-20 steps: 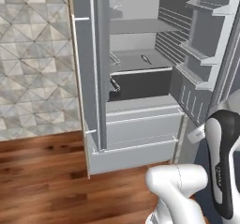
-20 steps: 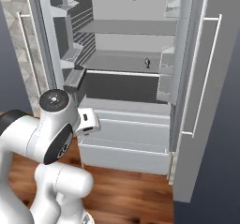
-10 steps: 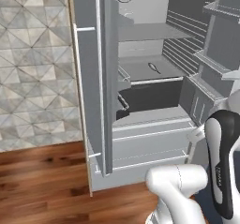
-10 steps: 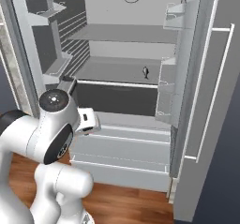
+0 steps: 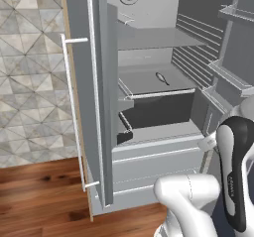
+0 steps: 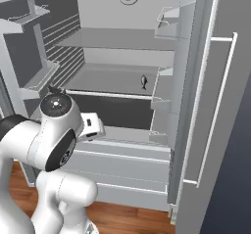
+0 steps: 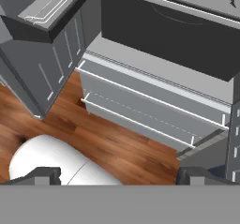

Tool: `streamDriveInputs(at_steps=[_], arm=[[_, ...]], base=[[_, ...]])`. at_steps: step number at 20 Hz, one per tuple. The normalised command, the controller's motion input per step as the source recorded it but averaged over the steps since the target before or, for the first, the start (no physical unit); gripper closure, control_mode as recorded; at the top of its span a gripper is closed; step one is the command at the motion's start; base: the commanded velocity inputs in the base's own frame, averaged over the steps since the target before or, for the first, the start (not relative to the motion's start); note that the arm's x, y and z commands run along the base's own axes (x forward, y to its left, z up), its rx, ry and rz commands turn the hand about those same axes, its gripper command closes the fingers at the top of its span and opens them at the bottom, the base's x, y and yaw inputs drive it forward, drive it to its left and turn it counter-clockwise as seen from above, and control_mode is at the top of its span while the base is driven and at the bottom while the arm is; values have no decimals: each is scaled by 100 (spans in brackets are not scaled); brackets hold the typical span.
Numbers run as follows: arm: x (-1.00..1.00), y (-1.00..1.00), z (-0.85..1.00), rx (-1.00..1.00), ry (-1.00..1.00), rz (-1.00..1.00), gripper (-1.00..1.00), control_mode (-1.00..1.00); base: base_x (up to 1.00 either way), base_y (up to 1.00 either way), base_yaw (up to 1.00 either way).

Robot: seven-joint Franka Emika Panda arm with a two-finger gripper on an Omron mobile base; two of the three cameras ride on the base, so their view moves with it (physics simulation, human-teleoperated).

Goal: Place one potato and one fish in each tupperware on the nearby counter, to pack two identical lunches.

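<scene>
Inside, one fish (image 6: 143,82) lies on the open fridge (image 6: 122,57) shelf

fridge shelf (image 6: 112,79); 1 fish (image 6: 143,81) on it.

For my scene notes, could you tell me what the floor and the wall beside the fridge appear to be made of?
The floor looks like glossy reddish-brown wood planks, with visible grain and sheen. The wall seems tiled stone in grey-beige, with a faceted triangular pattern; possibly only a printed surface.
</scene>
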Motion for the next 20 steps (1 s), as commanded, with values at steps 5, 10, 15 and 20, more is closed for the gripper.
streamDriveInputs(at_steps=[5, 10, 15, 20], arm=[[0, 0, 0, 0, 0, 0, -100, 100], [0, 0, 0, 0, 0, 0, -100, 100], [0, 0, 0, 0, 0, 0, -100, 100], [24, -6, -28, 0, -4, 0, -100, -100]], base=[[60, -16, 0], [82, -11, 0], [74, -12, 0], [20, 0, 0]])
